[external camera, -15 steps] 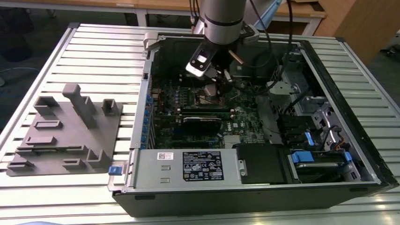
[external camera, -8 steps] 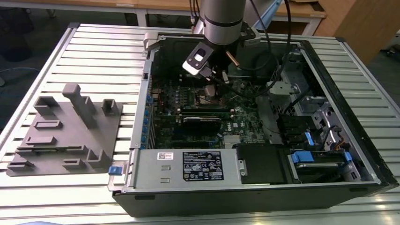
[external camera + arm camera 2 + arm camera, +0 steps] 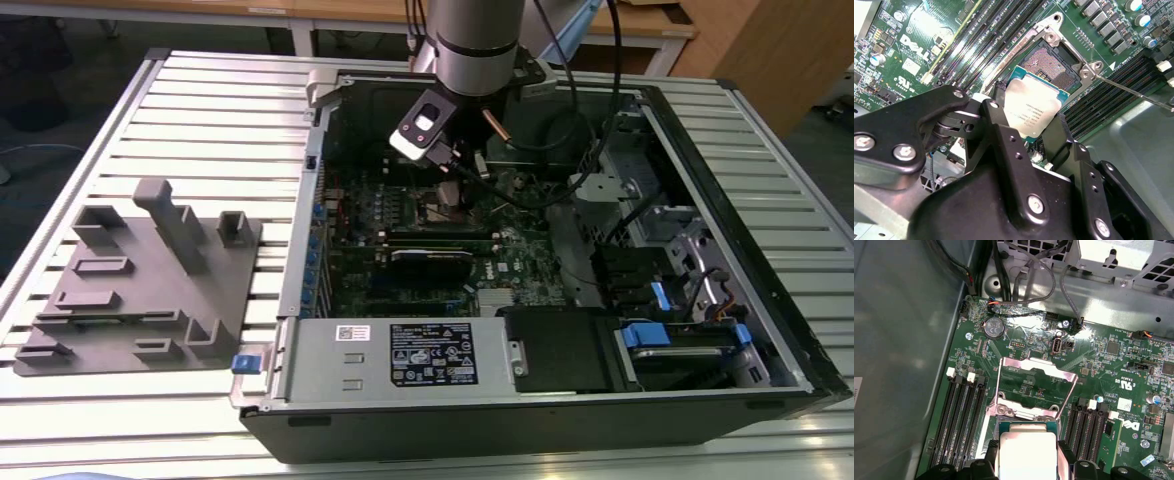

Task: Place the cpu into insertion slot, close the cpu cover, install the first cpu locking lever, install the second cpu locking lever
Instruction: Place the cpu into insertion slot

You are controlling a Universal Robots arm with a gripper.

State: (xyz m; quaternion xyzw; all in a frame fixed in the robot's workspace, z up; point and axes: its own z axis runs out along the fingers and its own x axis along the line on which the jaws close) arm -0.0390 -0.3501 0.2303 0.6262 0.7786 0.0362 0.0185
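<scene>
Your black claw (image 3: 1028, 119) is clamped on the flat, square, silvery-tan cpu (image 3: 1035, 102), which sits just over the dark-centred, metal-rimmed square insertion slot (image 3: 1051, 62) in the green motherboard (image 3: 1019, 340). The thin silvery frame-shaped cpu cover (image 3: 1036, 367) stands flipped open.
</scene>
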